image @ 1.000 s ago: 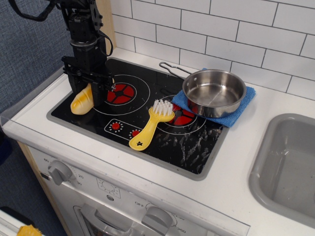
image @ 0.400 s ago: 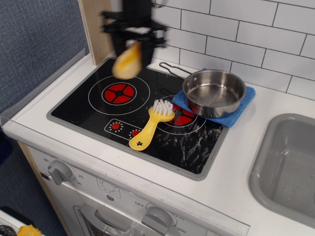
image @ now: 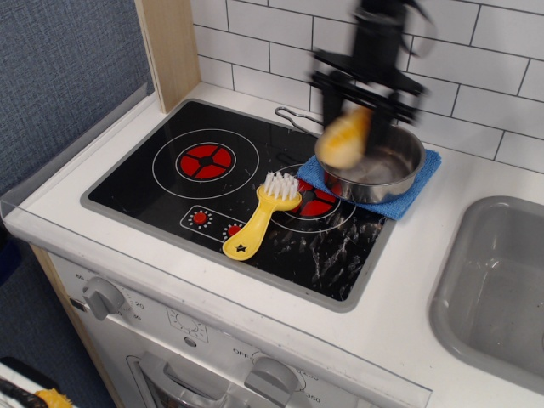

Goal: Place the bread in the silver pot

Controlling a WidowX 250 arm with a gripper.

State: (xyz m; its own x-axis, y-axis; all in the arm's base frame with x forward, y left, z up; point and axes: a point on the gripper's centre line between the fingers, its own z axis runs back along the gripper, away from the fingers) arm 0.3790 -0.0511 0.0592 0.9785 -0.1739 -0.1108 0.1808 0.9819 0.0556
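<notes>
My gripper (image: pixel 361 100) is shut on the bread (image: pixel 342 138), a golden-tan toy loaf that hangs tilted from the jaws and is blurred by motion. It is held in the air over the left rim of the silver pot (image: pixel 384 166). The pot is a shallow shiny steel pan with a thin wire handle (image: pixel 296 118) pointing back left. It rests on a blue cloth (image: pixel 399 202) at the right side of the stove top. The inside of the pot that shows is empty.
A yellow-handled brush with white bristles (image: pixel 259 218) lies on the black stove top (image: pixel 212 195) in front of the pot. A grey sink basin (image: pixel 501 289) lies at the right. A white tiled wall stands behind, and a wooden post (image: pixel 170 51) at the back left.
My gripper lifted the bread from the stove's left edge, carried it up and to the right across the burners, and now holds it over the pot's left rim.
</notes>
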